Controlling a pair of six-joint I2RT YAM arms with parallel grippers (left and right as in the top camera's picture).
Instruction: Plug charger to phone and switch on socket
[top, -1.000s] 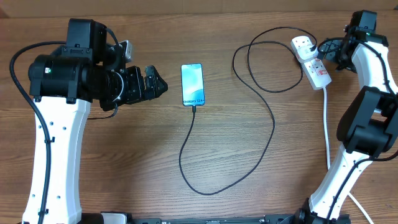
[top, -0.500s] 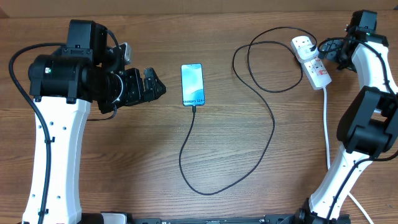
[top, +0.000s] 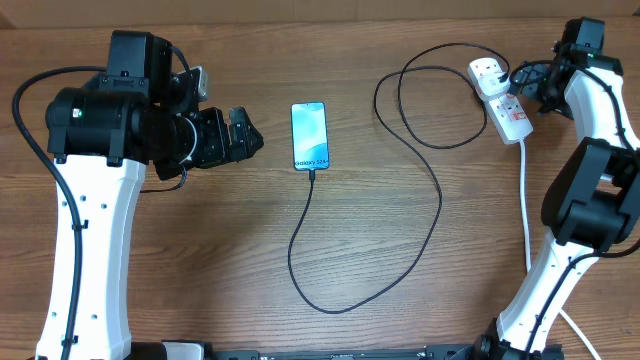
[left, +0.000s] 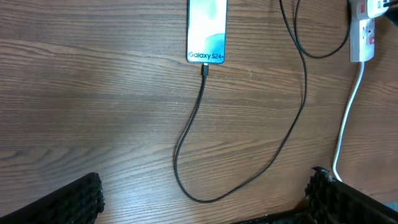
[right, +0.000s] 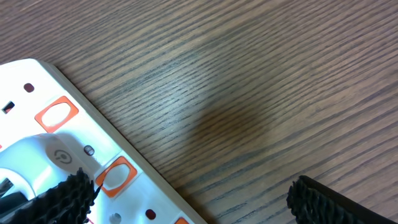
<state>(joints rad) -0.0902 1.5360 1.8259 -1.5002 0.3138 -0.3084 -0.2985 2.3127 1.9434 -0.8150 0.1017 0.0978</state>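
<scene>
The phone (top: 309, 136) lies face up mid-table with a light blue screen; it also shows in the left wrist view (left: 207, 31) with "Galaxy S24+" text. The charger cable (top: 425, 175) has its tip in the phone's near end (left: 204, 70), loops toward me, and runs up to the white socket strip (top: 500, 100) at the far right. My left gripper (top: 247, 133) is open and empty, left of the phone. My right gripper (top: 530, 82) is open, low over the strip (right: 81, 162), one finger beside an orange-red switch (right: 115, 175).
The strip's thick white cord (top: 527, 210) runs down the right side toward the front edge, also seen in the left wrist view (left: 348, 118). The right arm's base stands at the front right.
My left gripper has drawn back slightly to the left, away from the phone. The right arm, phone and cable have not visibly moved.
</scene>
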